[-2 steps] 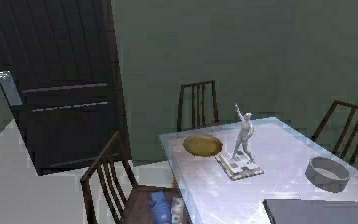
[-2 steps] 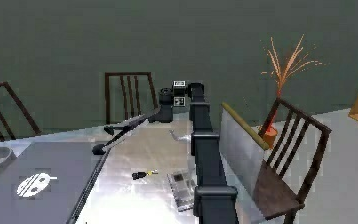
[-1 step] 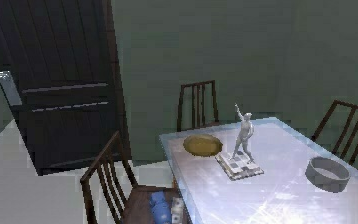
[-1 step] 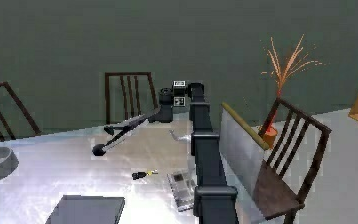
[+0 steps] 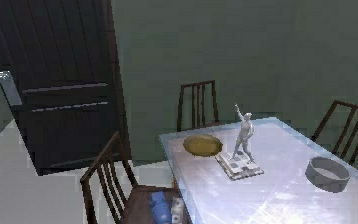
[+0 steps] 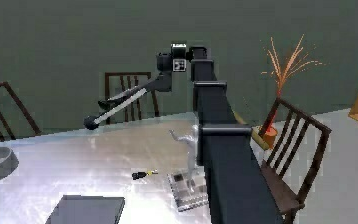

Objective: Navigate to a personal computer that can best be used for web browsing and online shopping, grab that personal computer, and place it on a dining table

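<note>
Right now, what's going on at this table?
The Stretch robot's arm reaches out over the dining table, with its fingers pointing left and down. They hold nothing. A flat dark slab, probably the closed computer, lies on the table's near edge. A small statue, a yellow bowl and a grey dish also sit on the table.

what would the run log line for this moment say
place: at dining table | arm: extended across tabletop | gripper: holds nothing | flat dark slab: lying on table
</note>
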